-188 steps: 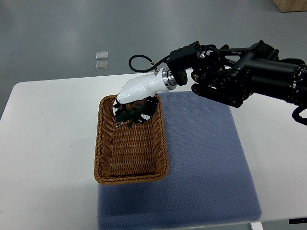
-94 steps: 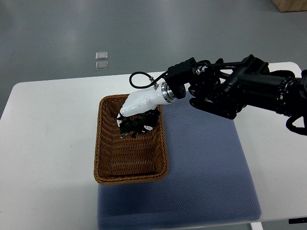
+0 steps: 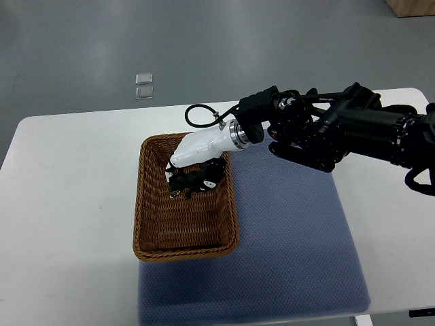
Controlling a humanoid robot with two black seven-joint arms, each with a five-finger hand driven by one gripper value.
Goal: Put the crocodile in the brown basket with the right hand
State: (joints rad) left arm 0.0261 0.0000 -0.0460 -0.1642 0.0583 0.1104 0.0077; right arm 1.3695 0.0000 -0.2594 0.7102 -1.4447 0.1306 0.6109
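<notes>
The brown wicker basket lies on the table, partly over the left edge of a blue mat. My right hand reaches in from the right and sits low inside the basket's far end. Its dark fingers are curled around the crocodile, a dark toy that shows only in part beneath the white palm shell. The toy looks close to or touching the basket floor; I cannot tell which. The left arm is out of sight.
A blue textured mat covers the table's middle and right. The white table stretches left of the basket. Two small clear squares lie on the grey floor beyond the table. A black cable loop arcs above my wrist.
My right hand has moved down, deeper into the basket's far end, still holding the crocodile. The forearm has shifted a little lower.
</notes>
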